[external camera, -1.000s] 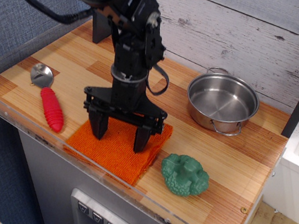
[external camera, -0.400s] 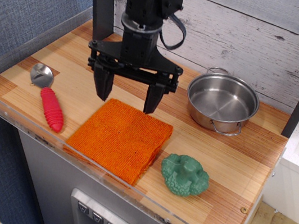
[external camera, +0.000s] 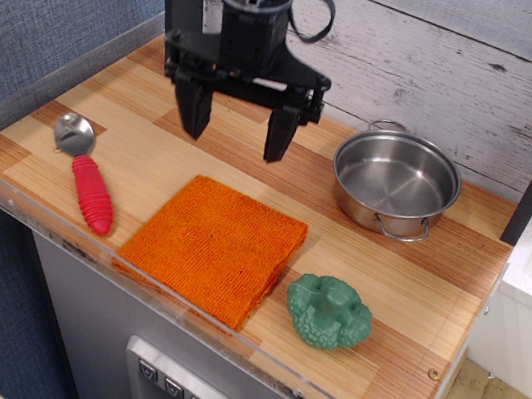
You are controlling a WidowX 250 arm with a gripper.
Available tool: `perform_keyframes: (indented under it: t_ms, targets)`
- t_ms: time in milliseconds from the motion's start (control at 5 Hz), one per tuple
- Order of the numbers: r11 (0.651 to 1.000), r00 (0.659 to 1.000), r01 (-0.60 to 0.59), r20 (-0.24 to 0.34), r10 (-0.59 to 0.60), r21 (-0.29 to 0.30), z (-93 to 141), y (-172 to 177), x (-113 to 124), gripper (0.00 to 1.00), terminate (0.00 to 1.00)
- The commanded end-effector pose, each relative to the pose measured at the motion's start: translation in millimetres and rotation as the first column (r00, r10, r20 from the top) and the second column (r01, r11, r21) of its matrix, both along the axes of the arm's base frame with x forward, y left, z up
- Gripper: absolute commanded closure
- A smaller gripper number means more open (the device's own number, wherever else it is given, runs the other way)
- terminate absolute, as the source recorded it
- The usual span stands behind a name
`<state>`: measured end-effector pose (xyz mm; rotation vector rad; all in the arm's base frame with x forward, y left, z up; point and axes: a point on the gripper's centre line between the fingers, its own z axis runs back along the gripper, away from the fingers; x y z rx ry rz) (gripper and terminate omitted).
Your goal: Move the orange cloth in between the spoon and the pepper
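The orange cloth (external camera: 213,248) lies flat on the wooden table near the front edge. The spoon (external camera: 86,174), with its red ribbed handle and shiny bowl, lies to the cloth's left. The green pepper (external camera: 328,312) sits to the cloth's right, close to its corner. My gripper (external camera: 235,139) hangs above the table behind the cloth, raised well clear of it. Its two black fingers (external camera: 195,112) are spread wide and hold nothing.
A steel pot (external camera: 395,184) stands at the back right. A clear acrylic rim (external camera: 39,224) runs along the table's front and left edges. A grey plank wall (external camera: 452,47) closes the back.
My gripper has let go of the cloth and risen up and back from it. The cloth stays flat between spoon and pepper.
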<state>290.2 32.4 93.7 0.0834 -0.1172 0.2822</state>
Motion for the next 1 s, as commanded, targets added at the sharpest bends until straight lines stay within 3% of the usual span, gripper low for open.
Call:
perform_keyframes:
  t_ms: [0, 400, 600, 800]
  targets:
    - [0.999, 0.999, 0.035, 0.016, -0.035, 0.033, 20, 64, -9, 0.0, 0.0]
    - [0.996, 0.997, 0.071, -0.021, -0.07, 0.052, 14, 119, -22, 0.0, 0.0]
    - [0.992, 0.991, 0.127, -0.033, -0.126, 0.011, 12, 130, -29, 0.0, 0.0]
    - [0.992, 0.991, 0.127, -0.033, -0.126, 0.011, 12, 130, -29, 0.0, 1.0]
